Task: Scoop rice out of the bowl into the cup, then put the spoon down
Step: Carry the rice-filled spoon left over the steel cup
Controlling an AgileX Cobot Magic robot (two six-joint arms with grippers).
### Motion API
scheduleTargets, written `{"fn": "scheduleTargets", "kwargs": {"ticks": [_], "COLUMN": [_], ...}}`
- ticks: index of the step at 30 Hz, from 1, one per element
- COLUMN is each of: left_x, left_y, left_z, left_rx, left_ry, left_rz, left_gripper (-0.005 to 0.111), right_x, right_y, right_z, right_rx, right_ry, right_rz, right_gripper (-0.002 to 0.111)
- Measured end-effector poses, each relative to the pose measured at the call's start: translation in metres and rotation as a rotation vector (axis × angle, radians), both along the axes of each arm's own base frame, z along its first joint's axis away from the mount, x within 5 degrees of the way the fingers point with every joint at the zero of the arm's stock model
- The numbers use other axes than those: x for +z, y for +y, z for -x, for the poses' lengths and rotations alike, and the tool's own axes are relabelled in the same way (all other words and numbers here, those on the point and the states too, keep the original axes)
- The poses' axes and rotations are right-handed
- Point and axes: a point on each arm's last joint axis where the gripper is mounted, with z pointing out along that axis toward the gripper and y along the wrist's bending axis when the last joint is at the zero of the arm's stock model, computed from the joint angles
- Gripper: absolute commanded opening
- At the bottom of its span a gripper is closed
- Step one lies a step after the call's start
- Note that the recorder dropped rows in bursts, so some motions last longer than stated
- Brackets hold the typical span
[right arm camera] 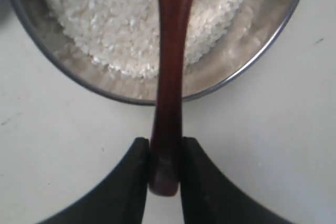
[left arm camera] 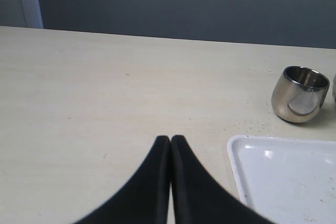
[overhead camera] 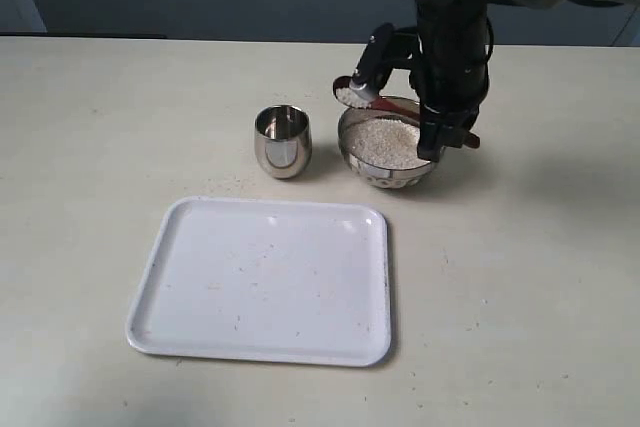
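The steel bowl (overhead camera: 388, 147) (right arm camera: 273, 40) stands right of the cup and holds a heap of white rice (overhead camera: 388, 144) (right arm camera: 121, 19). My right gripper (overhead camera: 445, 132) (right arm camera: 165, 153) is shut on the end of the dark wooden spoon's handle (right arm camera: 170, 77), above the bowl's right rim. The spoon's oval end (overhead camera: 352, 95) carries white grains and hovers over the bowl's left rim, short of the cup. The steel cup (overhead camera: 283, 140) (left arm camera: 299, 94) stands upright; I see no rice inside it. My left gripper (left arm camera: 170, 141) is shut and empty, over bare table, out of the exterior view.
A white tray (overhead camera: 262, 279) (left arm camera: 283, 182) lies in front of the cup and bowl, with a few specks on it. Stray grains dot the table (overhead camera: 100, 147) beside the cup. A dark wall runs behind the table's far edge.
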Motion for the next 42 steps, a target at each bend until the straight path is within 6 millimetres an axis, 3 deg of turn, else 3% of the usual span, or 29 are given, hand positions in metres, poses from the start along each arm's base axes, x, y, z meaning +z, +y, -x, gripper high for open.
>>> {"fn": "scheduleTargets", "kwargs": {"ticks": [14,27,42], "left_x": [0.000,0.000,0.000], "left_y": [0.000,0.000,0.000], "left_z": [0.000,0.000,0.000], "left_rx": [0.000,0.000,0.000], "left_ry": [0.000,0.000,0.000], "left_rz": [0.000,0.000,0.000], "left_gripper": [0.001,0.001,0.001], "right_x": [0.003,-0.031,-0.032], "right_y": [0.006,0.003,-0.005], "right_z": [0.001,-0.007,-0.012], "right_rx": [-0.021,-0.034,-0.057], "right_ry": [0.020,0.085,0.096], "right_rz": [-0.060,-0.007,-0.009], "right_gripper": [0.000,0.000,0.000]}}
